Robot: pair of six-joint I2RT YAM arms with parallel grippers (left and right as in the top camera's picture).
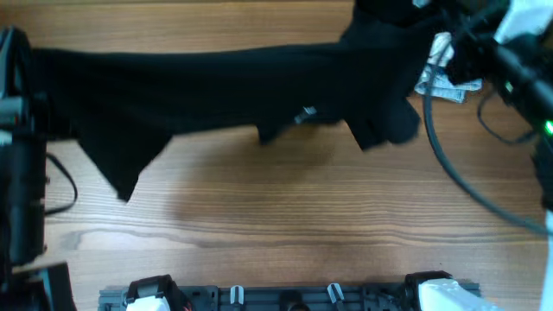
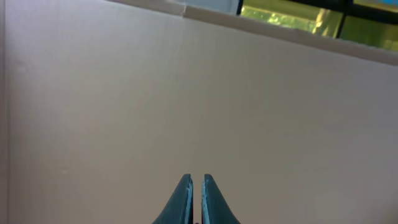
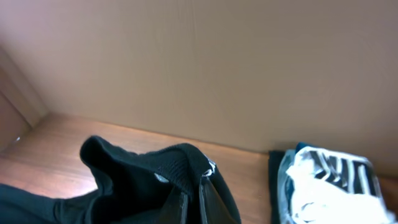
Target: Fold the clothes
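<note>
The clothes (image 1: 225, 86), one black garment with a small white print, stretch in a long band across the far part of the wooden table (image 1: 276, 225), from the left arm to the right arm. A point of fabric hangs down at the left (image 1: 125, 186), and a bunched fold hangs at the right (image 1: 384, 125). In the right wrist view my right gripper (image 3: 198, 180) is shut on a ribbed edge of the clothes (image 3: 155, 180), held up above the table. My left gripper (image 2: 196, 180) is shut with nothing showing between its teal fingers, and it faces a plain beige wall.
White fabric with black stripes (image 3: 329, 180) lies on a dark piece at the back right, just beside the right arm (image 1: 510, 60). A black cable (image 1: 449, 164) loops over the table's right side. The left arm (image 1: 17, 130) fills the left edge. Arm bases (image 1: 147, 294) line the front edge.
</note>
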